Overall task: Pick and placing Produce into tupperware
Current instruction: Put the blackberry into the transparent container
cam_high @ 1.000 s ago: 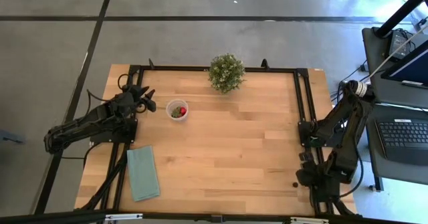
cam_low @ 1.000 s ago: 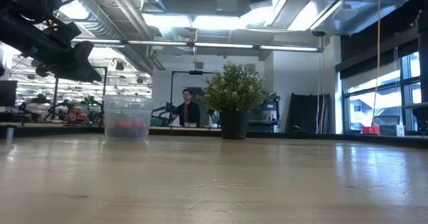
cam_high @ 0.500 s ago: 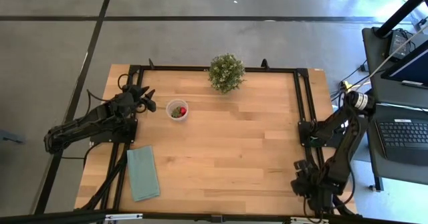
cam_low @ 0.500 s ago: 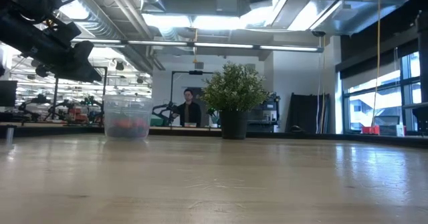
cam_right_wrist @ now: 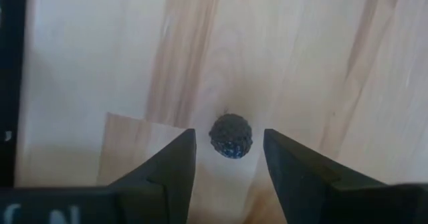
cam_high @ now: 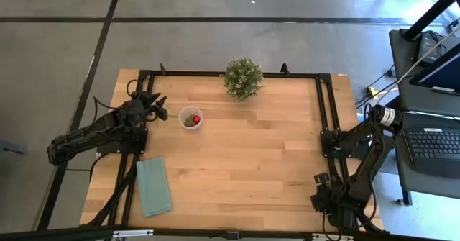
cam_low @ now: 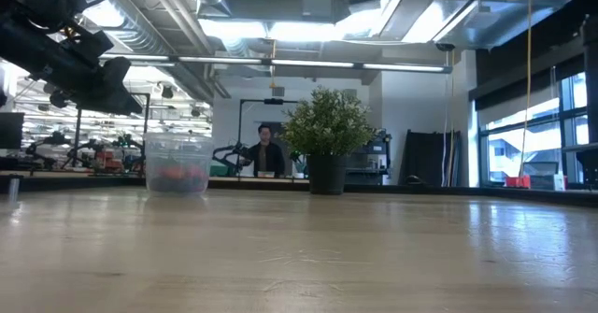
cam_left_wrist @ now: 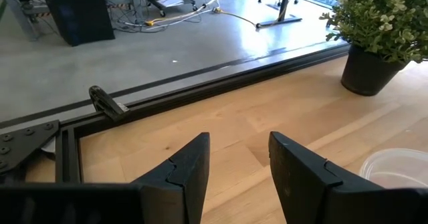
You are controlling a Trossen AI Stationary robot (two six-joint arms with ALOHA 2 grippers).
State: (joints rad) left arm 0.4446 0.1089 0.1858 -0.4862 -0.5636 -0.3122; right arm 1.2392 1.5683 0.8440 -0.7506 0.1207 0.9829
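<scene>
The tupperware (cam_high: pixel 190 118), a small clear round cup, stands on the table's far left part with red and dark produce inside; it also shows in the low view (cam_low: pixel 177 169). My left gripper (cam_high: pixel 159 106) waits open just left of it, above the table's edge (cam_left_wrist: pixel 237 164). At the near right corner my right gripper (cam_high: pixel 320 198) points straight down, open. In the right wrist view a dark round berry (cam_right_wrist: pixel 231 136) lies on the wood between its fingers (cam_right_wrist: pixel 229 154), with a narrow gap on each side. The gripper hides this berry in the high view.
A potted green plant (cam_high: pixel 243 78) stands at the far edge's middle. A flat teal cloth (cam_high: pixel 154 186) lies at the near left. Black frame rails (cam_high: pixel 327 104) run along the table's sides. A person (cam_low: pixel 266 151) stands far off in the room behind.
My right gripper has sunk toward the table at the near right corner and shifted over the dark berry, which it now covers in the high view. Its fingers still point down.
</scene>
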